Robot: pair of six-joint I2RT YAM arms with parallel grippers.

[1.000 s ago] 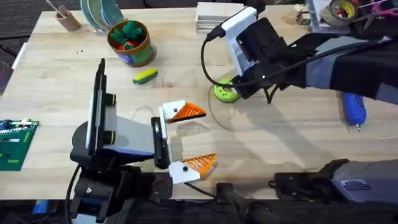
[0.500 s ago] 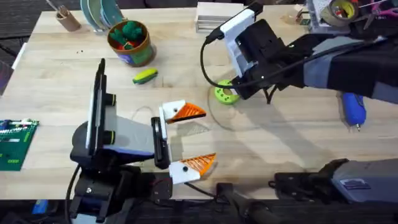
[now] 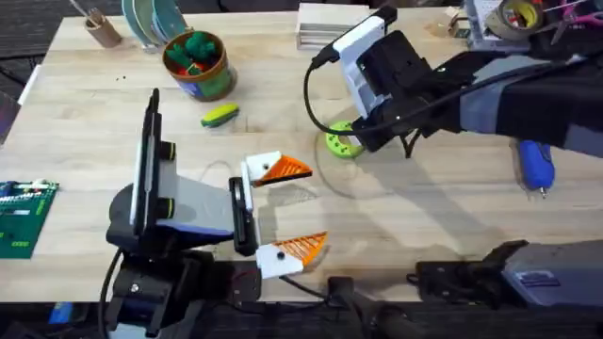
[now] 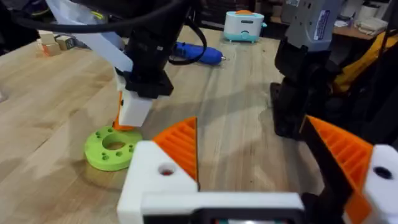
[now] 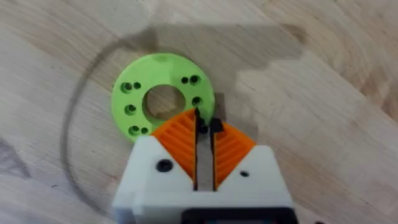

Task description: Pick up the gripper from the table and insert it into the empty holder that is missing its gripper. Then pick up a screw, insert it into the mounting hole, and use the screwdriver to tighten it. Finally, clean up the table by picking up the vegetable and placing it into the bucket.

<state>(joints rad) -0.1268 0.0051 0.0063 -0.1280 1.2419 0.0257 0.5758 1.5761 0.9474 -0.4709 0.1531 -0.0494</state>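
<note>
My right gripper (image 5: pixel 204 124) is down at the edge of the bright green disc (image 5: pixel 163 101), its orange pads nearly shut. From above, that arm reaches across to the disc (image 3: pixel 341 141). My left gripper (image 3: pixel 287 209) rests open near the table's front. Both of its white holders (image 3: pixel 254 169) carry an orange ribbed gripper (image 3: pixel 283 169). A mounting hole (image 4: pixel 165 169) shows in one holder. The blue screwdriver (image 3: pixel 534 165) lies at the right. The yellow-green vegetable (image 3: pixel 220 115) lies beside the bucket (image 3: pixel 209 85).
The bucket holds green and red toys (image 3: pixel 195 49). A green circuit board (image 3: pixel 24 217) lies at the left edge. A brown cup (image 3: pixel 102 30), plates (image 3: pixel 151 19), a white box (image 3: pixel 325 24) and a tape roll (image 3: pixel 518 14) line the far edge.
The right arm has shifted very slightly over the green disc. The left arm, vegetable and screwdriver are where they were.
</note>
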